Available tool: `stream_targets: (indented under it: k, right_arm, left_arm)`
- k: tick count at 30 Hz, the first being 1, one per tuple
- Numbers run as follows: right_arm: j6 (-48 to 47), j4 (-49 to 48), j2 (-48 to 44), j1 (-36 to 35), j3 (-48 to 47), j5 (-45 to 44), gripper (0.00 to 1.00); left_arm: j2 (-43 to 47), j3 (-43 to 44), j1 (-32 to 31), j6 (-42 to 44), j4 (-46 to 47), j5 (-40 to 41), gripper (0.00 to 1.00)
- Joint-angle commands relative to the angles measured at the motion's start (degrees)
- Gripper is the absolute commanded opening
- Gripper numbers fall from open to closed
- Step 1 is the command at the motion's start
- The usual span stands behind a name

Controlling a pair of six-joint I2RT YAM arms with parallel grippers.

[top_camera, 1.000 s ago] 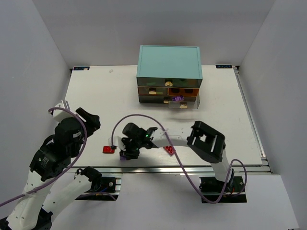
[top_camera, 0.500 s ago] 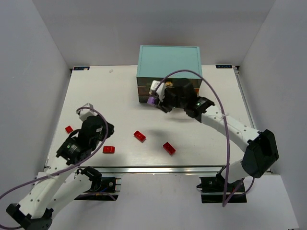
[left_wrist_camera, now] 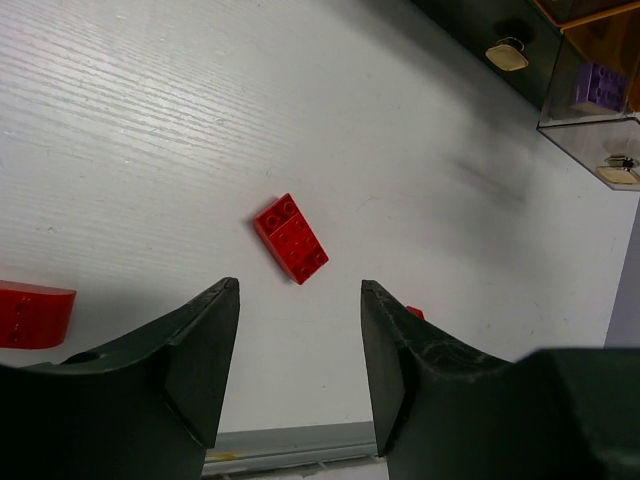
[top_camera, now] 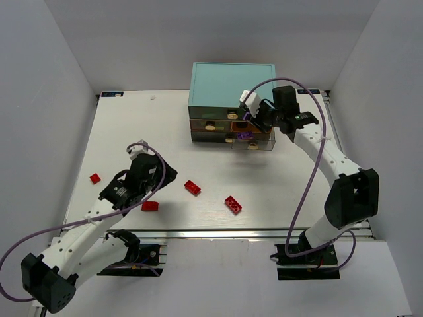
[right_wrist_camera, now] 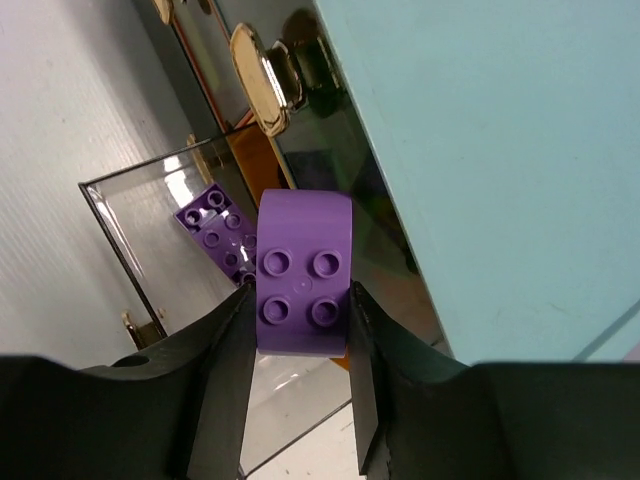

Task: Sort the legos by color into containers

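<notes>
Pinching a purple brick (right_wrist_camera: 303, 265) between both fingers, the right tool (right_wrist_camera: 298, 300) hangs at the front of the cabinet (top_camera: 232, 86), on its right side. We see four studs of that brick facing the wrist camera. Behind it in that view is the pulled-out clear drawer (right_wrist_camera: 130, 260), bottom right of the cabinet, with a second purple brick (right_wrist_camera: 213, 232) lying flat inside. We cannot tell if the held brick is right over the drawer or just beside it. A gold knob (right_wrist_camera: 256, 65) sits on a dark drawer front under the teal top (right_wrist_camera: 500, 150).

We mark the left tool (left_wrist_camera: 297, 295) as partly open, with only desk (left_wrist_camera: 150, 120) between its fingers, raised over the near left part of the desk. The mid red brick (left_wrist_camera: 291, 238) lies flat, studs up, just past the gap between the fingers and touching neither. The near red brick (left_wrist_camera: 35, 313) shows at the left edge of the left wrist view. The right red brick (left_wrist_camera: 415, 312) is mostly hidden behind the right finger there.

From the top view we add a far-left red brick (top_camera: 96, 177) near the desk's left edge. All four red bricks lie on the desk, apart from each other and well apart from the cabinet.
</notes>
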State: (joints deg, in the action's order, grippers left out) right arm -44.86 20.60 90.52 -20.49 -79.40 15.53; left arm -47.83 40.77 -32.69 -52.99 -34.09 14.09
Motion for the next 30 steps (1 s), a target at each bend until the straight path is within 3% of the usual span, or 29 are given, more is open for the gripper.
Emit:
stream_targets:
  k: [1,4,7,13,16,18,19,20,21,22,25,28,30]
  right_arm:
    - [-5.2,3.6,2.5,1.6,-4.2,2.0,0.14]
    - [-5.4,4.9,3.1,2.0,-4.5,2.7,0.4]
    - [-4.4,5.2,3.0,2.1,-4.8,2.9,0.53]
    - [-1.3,7.8,1.4,2.4,-8.0,5.6,0.56]
    - [-0.2,9.7,-0.9,2.4,-9.7,11.4,0.45]
    - [-5.9,15.8,-1.9,2.9,-10.3,17.7,0.25]
    - [-10.3,20.1,-2.3,3.0,-10.5,24.6,0.04]
    - [-15.5,25.3,-2.1,3.0,-10.7,27.4,0.0]
    - [-26.3,31.1,-1.8,2.8,-10.8,29.5,0.0]
    - [-30.7,40.7,-0.4,2.7,-10.8,30.7,0.0]
    - [-38.3,50.9,3.0,2.4,-10.7,28.7,0.0]
    - [-33.4,48.0,2.7,2.4,-6.6,25.4,0.0]
    - [-29.8,38.7,0.3,1.6,-2.3,20.6,0.0]
  left_arm:
    - [-0.9,0.4,0.3,0.2,3.1,-1.9,0.62]
    - [-1.3,0.4,0.3,0.1,3.1,-2.0,0.64]
    - [-1.4,0.3,0.3,0.0,3.5,-2.4,0.65]
    - [-2.6,0.2,0.3,0.2,5.0,-3.0,0.66]
    - [-3.9,0.6,0.3,0.5,5.7,-3.5,0.66]
    - [-4.7,0.7,0.3,0.9,6.4,-3.8,0.66]
    - [-5.0,0.7,0.3,1.0,6.6,-4.0,0.66]
    - [-5.1,0.7,0.3,1.2,6.8,-4.2,0.66]
    - [-5.7,0.9,0.3,1.4,7.1,-4.3,0.66]
    - [-5.9,1.1,0.3,1.7,7.1,-4.5,0.66]
    - [-6.6,1.5,0.8,2.2,6.8,-4.5,0.66]
    - [-6.7,1.1,0.8,2.1,7.1,-4.7,0.66]
    - [-6.9,1.1,0.8,2.2,7.4,-4.6,0.66]
